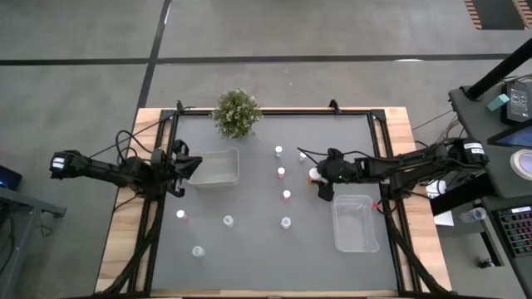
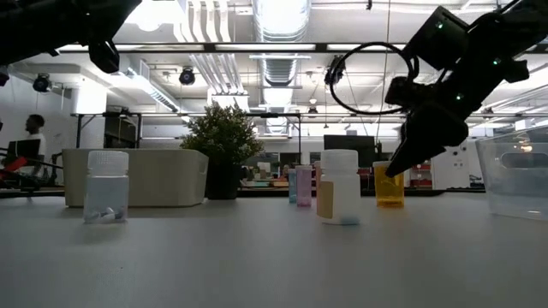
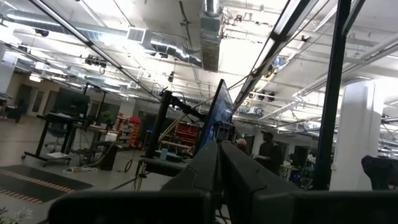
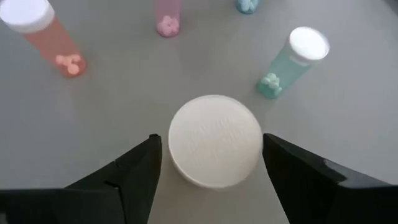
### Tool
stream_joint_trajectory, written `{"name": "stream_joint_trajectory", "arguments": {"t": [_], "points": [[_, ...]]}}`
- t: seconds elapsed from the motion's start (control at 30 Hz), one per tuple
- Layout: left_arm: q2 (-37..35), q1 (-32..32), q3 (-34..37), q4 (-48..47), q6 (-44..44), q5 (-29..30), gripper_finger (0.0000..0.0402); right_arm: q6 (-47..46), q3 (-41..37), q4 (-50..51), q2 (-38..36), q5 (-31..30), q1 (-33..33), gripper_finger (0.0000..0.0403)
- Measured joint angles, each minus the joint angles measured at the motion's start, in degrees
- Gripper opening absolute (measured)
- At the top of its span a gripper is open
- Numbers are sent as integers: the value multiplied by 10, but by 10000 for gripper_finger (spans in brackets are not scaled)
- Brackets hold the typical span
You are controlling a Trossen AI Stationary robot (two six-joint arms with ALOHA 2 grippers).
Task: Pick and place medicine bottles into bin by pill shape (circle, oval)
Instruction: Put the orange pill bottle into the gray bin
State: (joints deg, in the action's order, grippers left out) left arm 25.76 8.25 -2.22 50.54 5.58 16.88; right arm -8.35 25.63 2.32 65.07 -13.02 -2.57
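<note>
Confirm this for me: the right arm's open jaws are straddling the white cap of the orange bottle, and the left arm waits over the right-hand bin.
One detail is wrong. The high view shows the left gripper waiting beside the left-hand bin, not the right-hand one. The rest stands: in the right wrist view, the right gripper has open jaws on either side of the orange bottle and its white cap.

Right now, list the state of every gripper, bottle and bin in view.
Right gripper: open, fingers astride the orange bottle's white cap.
Left gripper: shut, raised, holding nothing.
Orange bottle: upright, capped.
Other bottles: upright on the table.
Right bin: no bottles inside.
</note>
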Motion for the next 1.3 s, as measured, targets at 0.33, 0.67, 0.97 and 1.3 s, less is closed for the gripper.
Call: {"name": "stream_joint_trajectory", "arguments": {"t": [0.33, 0.67, 0.97, 1.3], "points": [[1, 0, 0, 0, 0, 0, 2, 7, 3, -10, 6, 0, 0, 221], [1, 0, 0, 0, -4, 0, 2, 6, 3, -9, 7, 0, 0, 195], [0, 0, 0, 0, -19, 10, 2, -6, 44, 35, 6, -5, 0, 198], [-4, 0, 0, 0, -47, 65, 2, -10, 133, 82, 6, -5, 2, 198]]}}
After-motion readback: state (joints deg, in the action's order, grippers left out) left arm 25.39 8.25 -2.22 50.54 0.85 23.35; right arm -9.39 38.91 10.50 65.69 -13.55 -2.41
